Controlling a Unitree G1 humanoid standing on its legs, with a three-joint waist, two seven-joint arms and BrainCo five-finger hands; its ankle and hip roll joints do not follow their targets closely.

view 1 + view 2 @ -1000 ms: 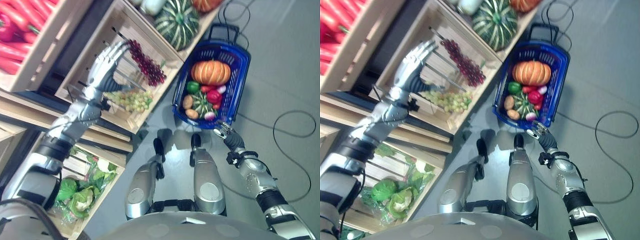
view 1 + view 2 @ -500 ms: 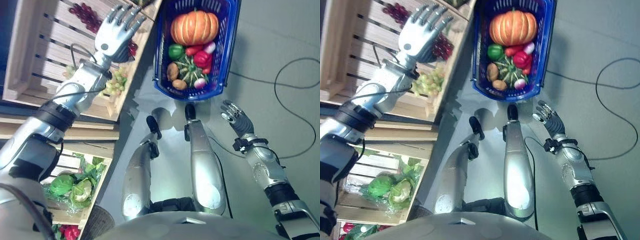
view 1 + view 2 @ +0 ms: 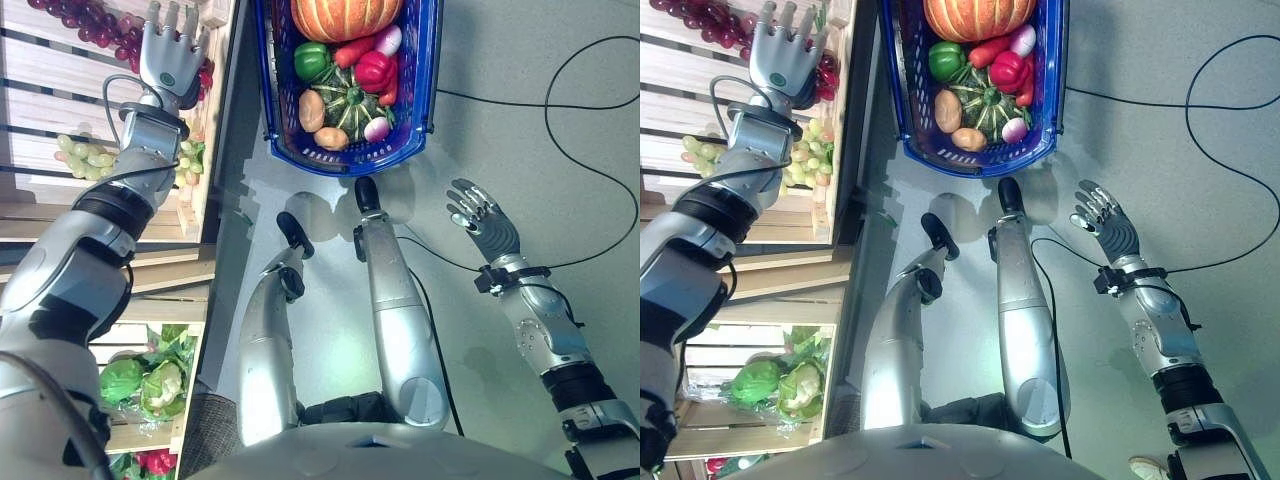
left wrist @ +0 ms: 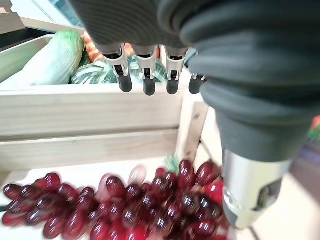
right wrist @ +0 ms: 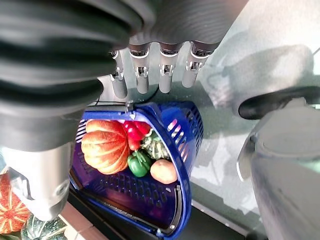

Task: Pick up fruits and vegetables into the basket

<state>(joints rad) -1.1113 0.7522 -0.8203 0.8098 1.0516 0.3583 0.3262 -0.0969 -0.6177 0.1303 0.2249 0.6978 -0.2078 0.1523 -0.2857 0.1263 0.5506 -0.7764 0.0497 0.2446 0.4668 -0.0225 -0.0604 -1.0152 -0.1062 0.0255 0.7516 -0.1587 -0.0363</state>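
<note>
Basket [image 3: 425, 90] sits top centre of the left eye view, on the floor, already well loaded: orange pumpkin [image 3: 345, 15], green pepper [image 3: 310, 60], red pepper [image 3: 372, 70], striped green squash [image 3: 350, 105], potato [image 3: 312, 110], plus a few small items I can't identify. So I'd call the task well along.

My left hand [image 3: 168, 55] is upper left, fingers straight and spread, holding nothing. It's above the red grapes [image 4: 125, 210] in the wooden crate [image 3: 60, 70]; in the left wrist view the bunch lies just below my fingertips [image 4: 147, 87], not touching. Looks like the next pick. Green grapes [image 3: 85, 155] are in the same crate, lower in the frame, beside my forearm.

My right hand [image 3: 482, 215] is right of centre, fingers open and relaxed, empty, over bare floor, near the basket's lower right corner but apart from it.

Still left: both grape bunches, and the lettuce and cabbage [image 3: 140, 385] in the lower crate at bottom left. The left wrist view shows more produce past the crate wall [image 4: 90, 117]: something pale green and a striped squash.

In the way: the crate's wall and corner post [image 4: 192, 130] stand close to the grapes, so the lift has to clear that edge. Grapes are a loose cluster; my guess is they'll dangle or slip unless gripped round the bulk.
</note>
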